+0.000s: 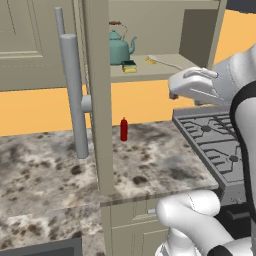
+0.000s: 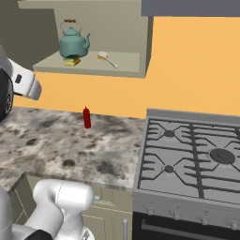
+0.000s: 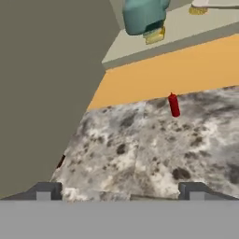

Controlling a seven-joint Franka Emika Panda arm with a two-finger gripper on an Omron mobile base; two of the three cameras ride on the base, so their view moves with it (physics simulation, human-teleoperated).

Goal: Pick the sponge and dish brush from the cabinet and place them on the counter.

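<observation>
Yellow with a dark green top, the sponge (image 3: pixel 156 35) lies on the beige shelf of the cabinet (image 1: pixel 150 72), above and ahead of the gripper (image 3: pixel 120 189), well apart from it. It sits just beside a teal kettle (image 3: pixel 142 15), touching its base as far as I can see. The dish brush (image 2: pixel 107 59) lies on the same shelf, further to the right of the gripper, also well apart. The gripper is empty, with its fingertips (image 3: pixel 45 190) spread wide over the counter (image 3: pixel 140 149). A red bottle (image 3: pixel 173 105) stands upright on the counter, ahead of the gripper, under the shelf. The cabinet door (image 1: pixel 97 100) is open.
</observation>
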